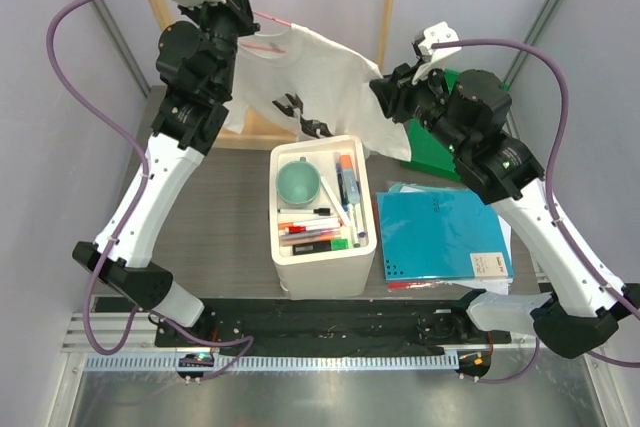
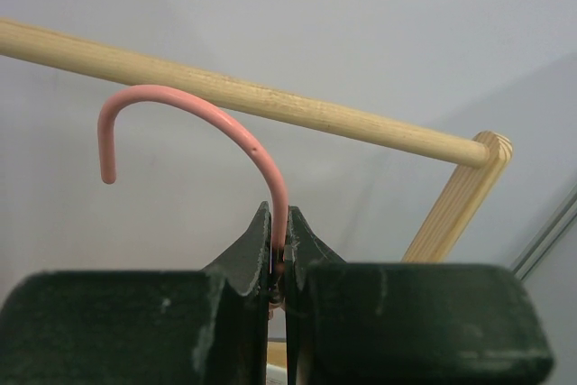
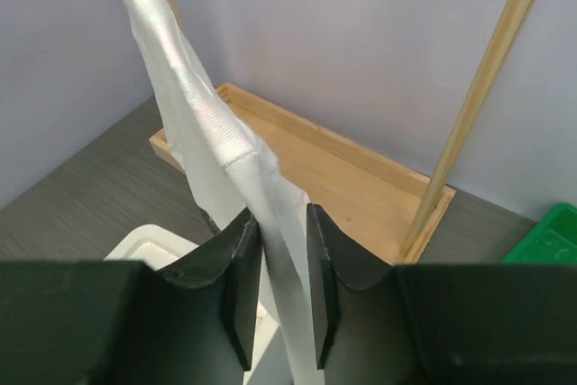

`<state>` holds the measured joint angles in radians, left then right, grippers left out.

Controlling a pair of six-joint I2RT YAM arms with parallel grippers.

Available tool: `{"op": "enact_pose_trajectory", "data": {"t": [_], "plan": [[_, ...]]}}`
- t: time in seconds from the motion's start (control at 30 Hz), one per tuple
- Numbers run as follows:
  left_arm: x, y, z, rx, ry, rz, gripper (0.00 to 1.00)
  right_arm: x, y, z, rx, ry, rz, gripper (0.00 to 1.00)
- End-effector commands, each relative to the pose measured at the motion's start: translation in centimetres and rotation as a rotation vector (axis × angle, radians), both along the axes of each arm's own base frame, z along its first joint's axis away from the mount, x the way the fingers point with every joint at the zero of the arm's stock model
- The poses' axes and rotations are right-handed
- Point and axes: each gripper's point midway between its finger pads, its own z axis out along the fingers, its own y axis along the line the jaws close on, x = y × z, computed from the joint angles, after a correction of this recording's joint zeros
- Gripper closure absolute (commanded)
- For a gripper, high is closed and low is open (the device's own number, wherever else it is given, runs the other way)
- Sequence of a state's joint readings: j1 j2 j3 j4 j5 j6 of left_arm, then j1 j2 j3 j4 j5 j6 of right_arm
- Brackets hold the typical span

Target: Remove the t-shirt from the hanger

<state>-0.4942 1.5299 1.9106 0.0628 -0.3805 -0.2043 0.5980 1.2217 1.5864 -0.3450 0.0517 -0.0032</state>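
The white t-shirt (image 1: 318, 75) hangs on the pink hanger (image 1: 276, 22) at the back, its black print (image 1: 300, 115) low on the front. My left gripper (image 1: 245, 15) is shut on the hanger's wire neck (image 2: 279, 239). The pink hook (image 2: 171, 101) curves just under the wooden rod (image 2: 361, 123); I cannot tell whether they touch. My right gripper (image 1: 384, 89) is closing on the shirt's right edge, a folded white strip of t-shirt (image 3: 225, 146) that runs up between its fingers (image 3: 242, 268). The cloth is stretched toward it.
A white bin (image 1: 300, 265) holding pens and a teal cup stands at table centre below the shirt. A teal notebook (image 1: 440, 232) lies to its right and a green box (image 1: 432, 152) behind that. The rack's wooden base tray (image 3: 343, 169) and upright post (image 3: 478, 96) stand behind.
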Motion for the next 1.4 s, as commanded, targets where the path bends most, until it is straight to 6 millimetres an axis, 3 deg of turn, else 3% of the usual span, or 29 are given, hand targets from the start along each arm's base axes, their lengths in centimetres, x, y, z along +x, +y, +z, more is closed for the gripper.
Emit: {"op": "enact_pose_trajectory", "data": {"t": [0.0, 0.1, 0.17, 0.23, 0.27, 0.3, 0.37, 0.4, 0.43, 0.67, 0.9, 1.07, 1.17, 1.27, 1.3, 1.33, 1.37], "plan": [[-2.1, 2.1, 4.9, -0.104, -0.133, 0.036, 1.00, 0.5, 0.0, 1.5, 0.066, -0.025, -0.021, 0.82], [-2.0, 2.9, 4.8, -0.116, -0.112, 0.081, 1.00, 0.4, -0.2, 1.6, 0.091, -0.016, -0.032, 0.99], [-2.0, 4.5, 4.3, -0.143, -0.093, 0.157, 1.00, 0.0, -1.1, 1.6, 0.102, -0.016, -0.065, 0.99], [-2.5, 6.8, 3.5, -0.203, -0.078, 0.266, 1.00, 0.5, -3.0, 0.9, 0.117, -0.012, -0.170, 0.99], [-2.7, 7.3, 3.4, -0.215, -0.080, 0.287, 1.00, -0.4, -4.5, 1.8, 0.156, -0.034, -0.215, 0.99], [-2.5, 7.5, 2.8, -0.217, -0.074, 0.301, 1.00, 0.3, -6.6, 0.9, 0.185, -0.036, -0.341, 0.99], [-2.8, 7.8, 2.8, -0.230, -0.080, 0.307, 1.00, -0.9, -9.0, 1.5, 0.267, -0.070, -0.423, 0.99], [-2.8, 7.8, 2.8, -0.235, -0.079, 0.305, 1.00, -1.0, -9.7, 1.9, 0.301, -0.092, -0.450, 0.99], [-2.8, 7.8, 2.8, -0.242, -0.078, 0.307, 1.00, -0.9, -10.4, 0.9, 0.309, -0.083, -0.500, 0.99], [-3.0, 8.0, 3.3, -0.266, -0.077, 0.307, 1.00, -1.2, -13.7, 0.0, 0.449, -0.074, -0.683, 0.99], [-4.0, 8.6, 3.9, -0.287, -0.097, 0.307, 1.00, -1.3, -14.9, -0.3, 0.478, -0.063, -0.762, 0.99], [-4.4, 8.7, 4.5, -0.293, -0.108, 0.299, 1.00, -0.4, -14.3, -1.2, 0.445, -0.043, -0.763, 0.99], [-4.5, 8.2, 4.8, -0.281, -0.111, 0.273, 1.00, 1.2, -12.3, -1.2, 0.406, -0.036, -0.700, 0.99], [-4.2, 7.1, 5.0, -0.253, -0.119, 0.219, 1.00, 3.8, -8.5, -1.2, 0.327, -0.041, -0.566, 0.99], [-4.2, 6.9, 5.1, -0.243, -0.119, 0.205, 1.00, 4.4, -5.9, -1.0, 0.292, -0.036, -0.438, 0.99], [-3.7, 6.3, 4.9, -0.223, -0.108, 0.192, 1.00, 5.5, -4.8, -1.7, 0.224, -0.021, -0.381, 0.98], [-3.5, 6.1, 4.9, -0.209, -0.104, 0.189, 1.00, 7.0, -2.8, -0.8, 0.200, -0.008, -0.310, 0.96]]}}
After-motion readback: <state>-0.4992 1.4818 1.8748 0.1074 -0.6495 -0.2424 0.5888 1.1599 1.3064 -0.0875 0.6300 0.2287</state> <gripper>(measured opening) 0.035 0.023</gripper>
